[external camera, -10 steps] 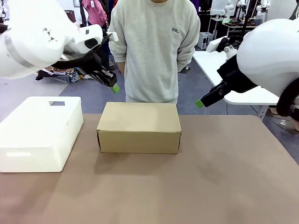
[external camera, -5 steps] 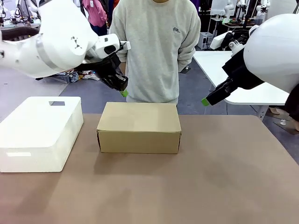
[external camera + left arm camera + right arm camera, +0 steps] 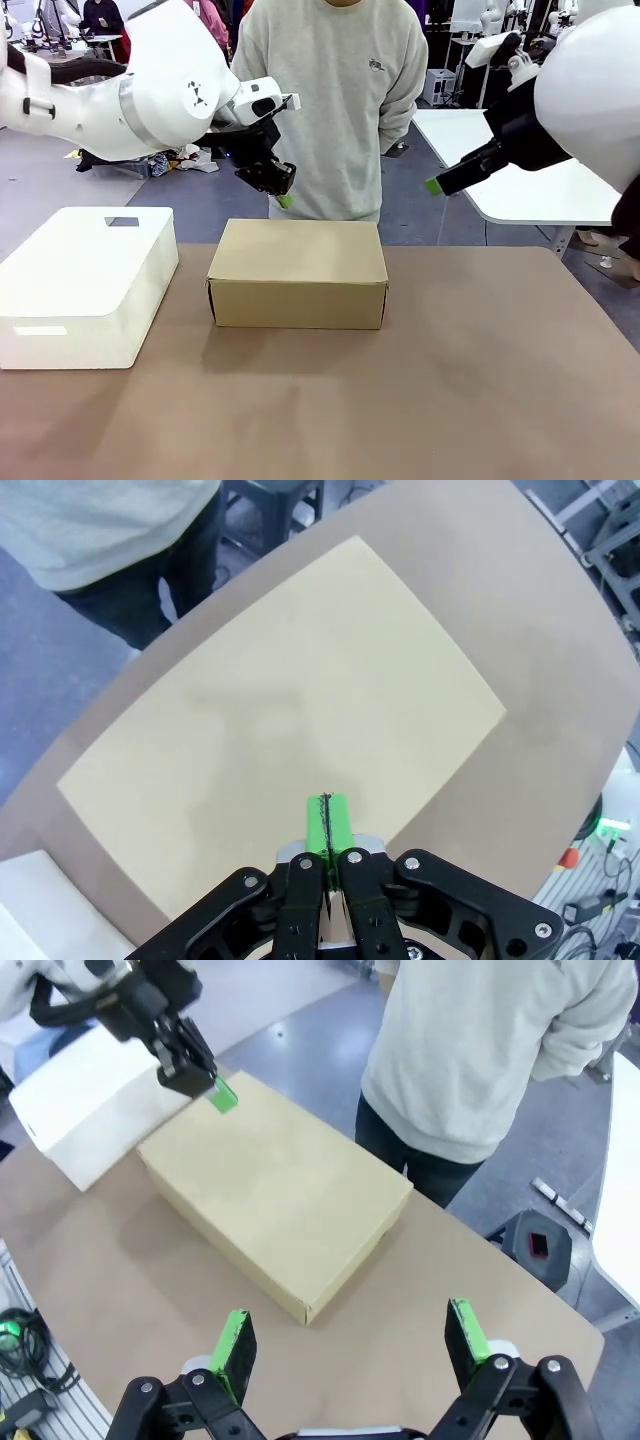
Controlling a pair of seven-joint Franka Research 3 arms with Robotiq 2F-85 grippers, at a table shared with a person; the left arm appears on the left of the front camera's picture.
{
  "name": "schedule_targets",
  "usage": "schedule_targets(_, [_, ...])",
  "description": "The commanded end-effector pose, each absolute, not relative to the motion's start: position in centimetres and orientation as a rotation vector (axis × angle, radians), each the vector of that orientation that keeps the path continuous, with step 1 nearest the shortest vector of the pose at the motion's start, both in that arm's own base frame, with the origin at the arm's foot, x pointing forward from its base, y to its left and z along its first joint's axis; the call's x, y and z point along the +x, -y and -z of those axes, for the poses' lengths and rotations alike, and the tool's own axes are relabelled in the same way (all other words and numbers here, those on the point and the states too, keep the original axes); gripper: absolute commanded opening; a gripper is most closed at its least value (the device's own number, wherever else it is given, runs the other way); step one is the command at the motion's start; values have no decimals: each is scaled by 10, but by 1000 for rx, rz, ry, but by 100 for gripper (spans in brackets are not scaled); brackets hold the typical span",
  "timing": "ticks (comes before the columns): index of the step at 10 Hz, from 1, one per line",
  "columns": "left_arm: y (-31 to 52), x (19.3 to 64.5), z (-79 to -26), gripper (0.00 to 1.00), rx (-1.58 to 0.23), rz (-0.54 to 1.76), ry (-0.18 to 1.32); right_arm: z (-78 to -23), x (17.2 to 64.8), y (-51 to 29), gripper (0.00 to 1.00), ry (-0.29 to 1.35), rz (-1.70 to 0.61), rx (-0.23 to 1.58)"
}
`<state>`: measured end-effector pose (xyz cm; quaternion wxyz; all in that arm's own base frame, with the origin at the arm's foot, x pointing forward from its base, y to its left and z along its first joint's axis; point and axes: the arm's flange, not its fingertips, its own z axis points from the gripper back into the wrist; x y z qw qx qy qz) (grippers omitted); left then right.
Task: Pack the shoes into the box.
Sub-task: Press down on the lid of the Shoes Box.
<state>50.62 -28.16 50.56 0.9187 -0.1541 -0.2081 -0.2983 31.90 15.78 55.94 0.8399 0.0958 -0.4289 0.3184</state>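
Note:
The box [image 3: 297, 270] is a tan cardboard shoebox standing shut at the middle of the table, its lid flat. My left gripper [image 3: 284, 200] hangs shut, holding nothing, just above the box's far edge, in front of the person. In the left wrist view its green pads [image 3: 327, 815] press together over the box lid [image 3: 290, 710]. My right gripper [image 3: 432, 186] is open and high, off to the box's right. From the right wrist, its spread fingers [image 3: 237, 1340] frame bare table, with the box [image 3: 275, 1195] and the left gripper [image 3: 220, 1095] beyond them to the upper left. The shoes are out of view.
A white rounded plastic box [image 3: 85, 280] stands on the table's left side, beside the tan one. A person [image 3: 330, 100] in a grey sweatshirt stands at the far edge behind the box. A white side table [image 3: 520, 200] stands beyond the right corner.
My left arm has swung to the right, bringing its shut gripper over the box's far edge. The right gripper has risen a little. The box has not moved.

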Motion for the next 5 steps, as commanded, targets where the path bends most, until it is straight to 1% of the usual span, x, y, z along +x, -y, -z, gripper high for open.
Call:
schedule_targets(1, [286, 518, -505, 0, -272, 579, 427, -546, 318, -157, 100, 968, -705, 250])
schedule_targets(2, [288, 526, -503, 0, -245, 567, 437, -559, 319, -158, 100, 907, -673, 202])
schedule_targets(5, [301, 549, -493, 0, -238, 551, 410, -559, 319, -158, 100, 907, -673, 202])
